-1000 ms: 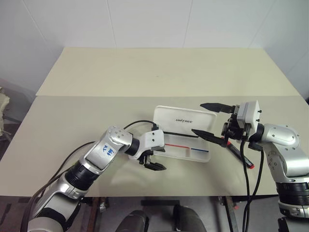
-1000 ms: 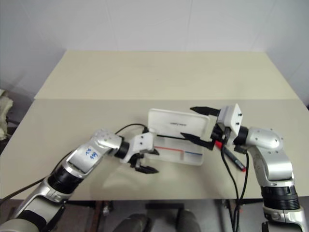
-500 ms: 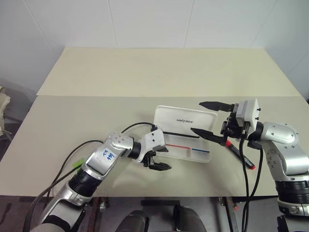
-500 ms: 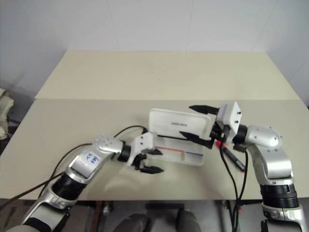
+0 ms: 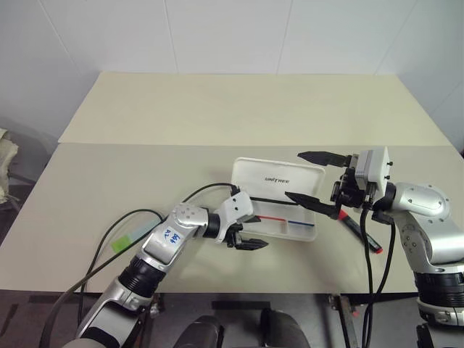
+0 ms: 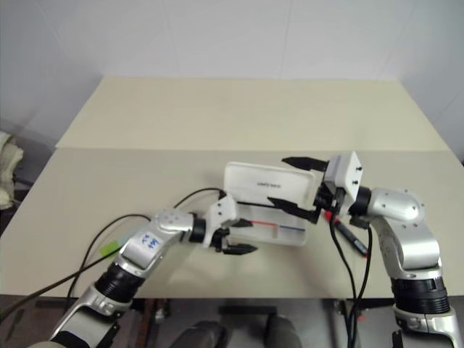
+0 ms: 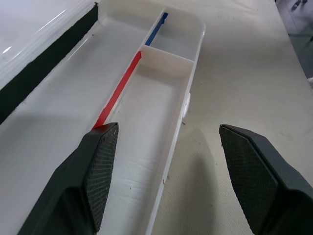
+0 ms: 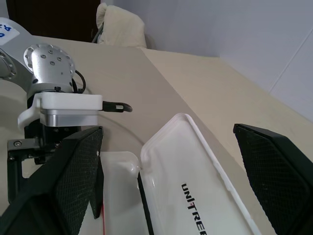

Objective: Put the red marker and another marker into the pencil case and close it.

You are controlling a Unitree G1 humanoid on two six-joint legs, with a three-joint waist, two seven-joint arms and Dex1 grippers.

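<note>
Red marker lies on the table just right of the open pencil case, under the wide-open, empty right gripper; left gripper, also open and empty, is farther.

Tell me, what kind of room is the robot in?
Probably a plain test room or lab, though it's hard to be sure. There are two bare cream tables pushed together, blank white walls behind them, and just a white pencil case and a couple of markers set out for practice.
</note>
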